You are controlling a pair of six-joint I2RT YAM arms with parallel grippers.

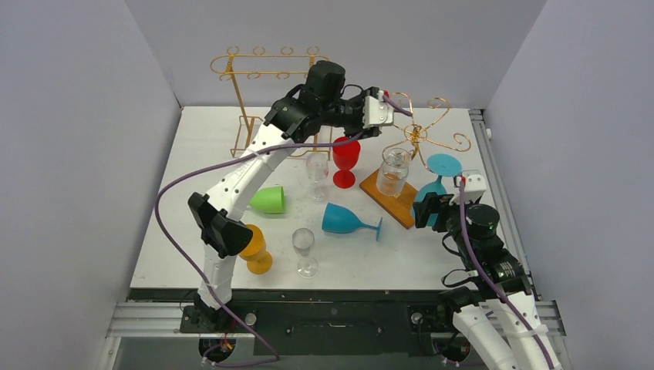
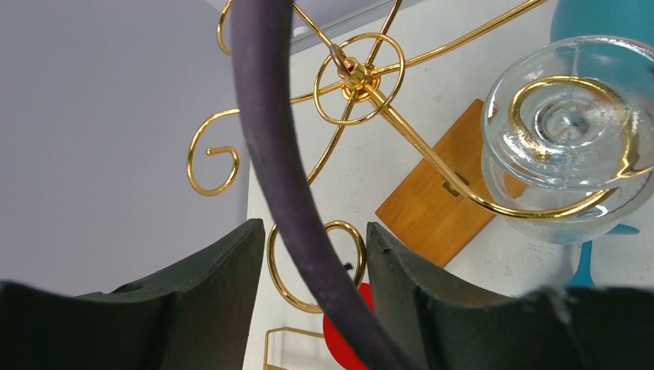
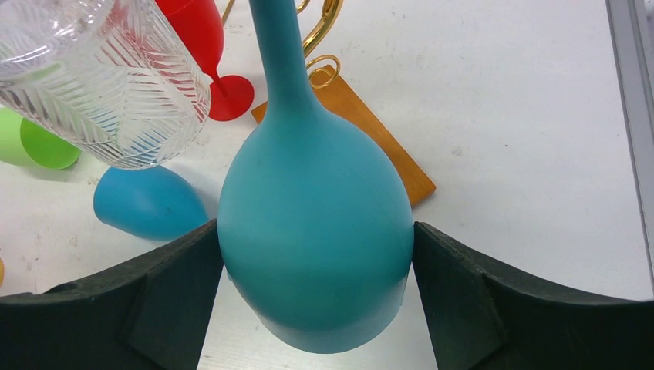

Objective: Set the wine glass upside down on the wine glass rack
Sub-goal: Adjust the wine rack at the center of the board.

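A teal wine glass (image 3: 312, 231) is upside down, its foot (image 1: 443, 164) uppermost, beside the gold wire rack (image 1: 420, 132) on its wooden base (image 1: 397, 202). My right gripper (image 1: 429, 210) is shut on the glass's bowl, a finger touching each side (image 3: 316, 225). The foot is just short of the rack's right-hand curl (image 1: 463, 142) and sits in no hook. A clear glass (image 2: 567, 131) hangs upside down from one rack arm. My left gripper (image 1: 388, 108) hovers over the rack's top, jaws partly apart (image 2: 316, 231), holding nothing; its own purple cable (image 2: 285, 154) crosses in front.
A second, taller gold rack (image 1: 262, 73) stands at the back left. On the table are an upright red glass (image 1: 346, 158), two clear glasses (image 1: 317, 173) (image 1: 304, 248), a blue glass on its side (image 1: 347, 220), a green cup (image 1: 268, 200) and an orange glass (image 1: 256, 248).
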